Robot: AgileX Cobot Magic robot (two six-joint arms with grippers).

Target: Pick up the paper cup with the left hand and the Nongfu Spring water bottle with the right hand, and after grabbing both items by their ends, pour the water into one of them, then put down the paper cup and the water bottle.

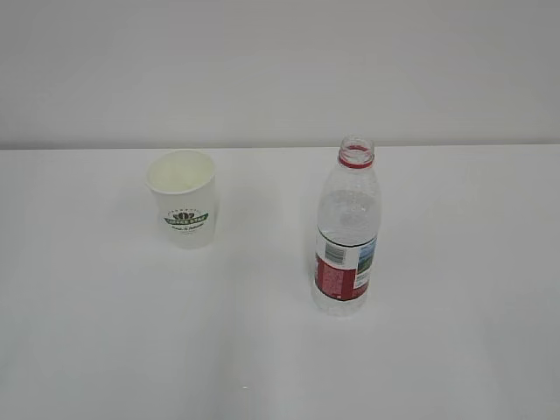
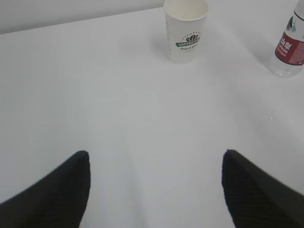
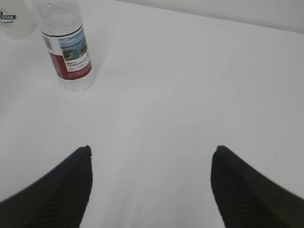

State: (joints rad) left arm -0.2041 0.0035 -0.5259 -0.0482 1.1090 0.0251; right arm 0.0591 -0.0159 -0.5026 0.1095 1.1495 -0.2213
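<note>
The small white tapered paper cup (image 1: 182, 208) is stood upright at centre left, the clear ribbed plastic bottle (image 1: 346, 232) uncapped at centre right, well apart, presumably for separate grasps. Both black grippers, left (image 2: 156, 190) and right (image 3: 151, 187), are spread wide, nothing held.

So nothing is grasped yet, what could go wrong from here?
1. The Nongfu Spring water bottle has no cap, so a hard squeeze or a tilt during pickup could spill water.
2. The paper cup looks empty and light; an off-centre approach by the left end effector might tip or crush it.
</note>
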